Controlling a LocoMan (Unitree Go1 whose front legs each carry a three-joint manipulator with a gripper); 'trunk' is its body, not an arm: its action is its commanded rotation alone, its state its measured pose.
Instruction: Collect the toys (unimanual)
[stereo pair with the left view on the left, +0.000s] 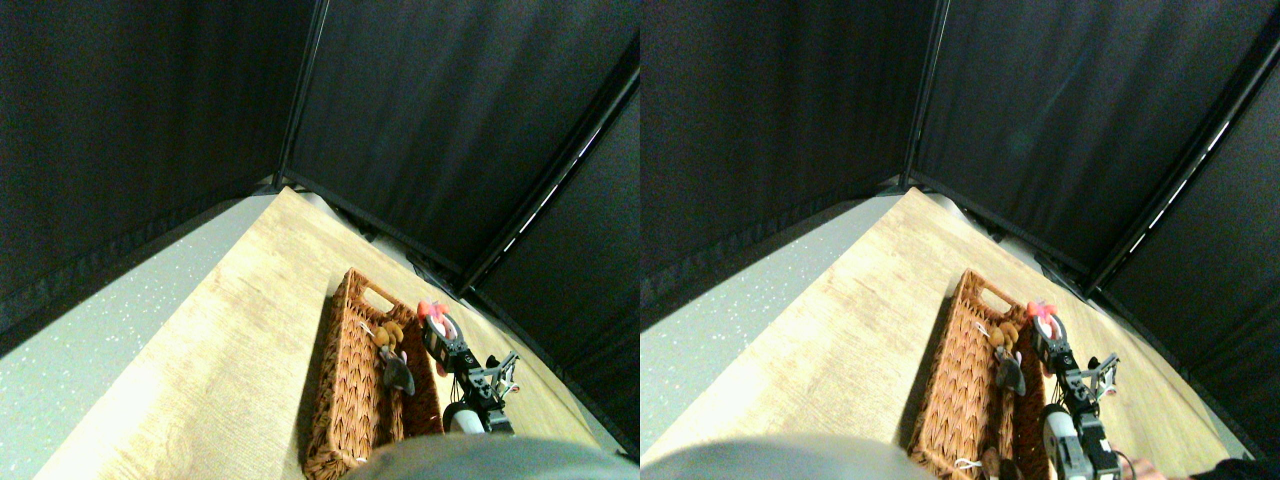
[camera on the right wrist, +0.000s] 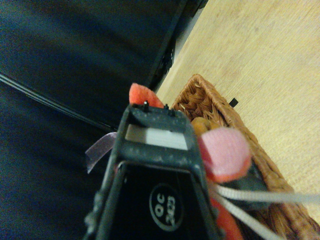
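Observation:
My right gripper (stereo pair with the left view on the left: 438, 328) hangs just right of the wicker basket's (stereo pair with the left view on the left: 350, 385) far end, above its right rim, shut on a red and pink plush toy (stereo pair with the left view on the left: 436, 314). In the wrist view the red toy (camera on the right wrist: 226, 154) bulges out on both sides of the dark jaw, with my gripper (camera on the right wrist: 156, 114) over the basket's (camera on the right wrist: 215, 102) end and the toy's white string loop (camera on the right wrist: 260, 197) trailing off. Inside the basket lie an orange-brown toy (stereo pair with the left view on the left: 391, 332) and a grey toy (stereo pair with the left view on the left: 399, 376). An orange toy (camera on the right wrist: 200, 125) shows in the basket beside the jaw.
The basket stands on a light wooden board (stereo pair with the left view on the left: 240, 340), with grey speckled floor (stereo pair with the left view on the left: 90, 340) to its left. Black curtain walls (stereo pair with the left view on the left: 430, 130) close off the back and right, close behind the basket's far end.

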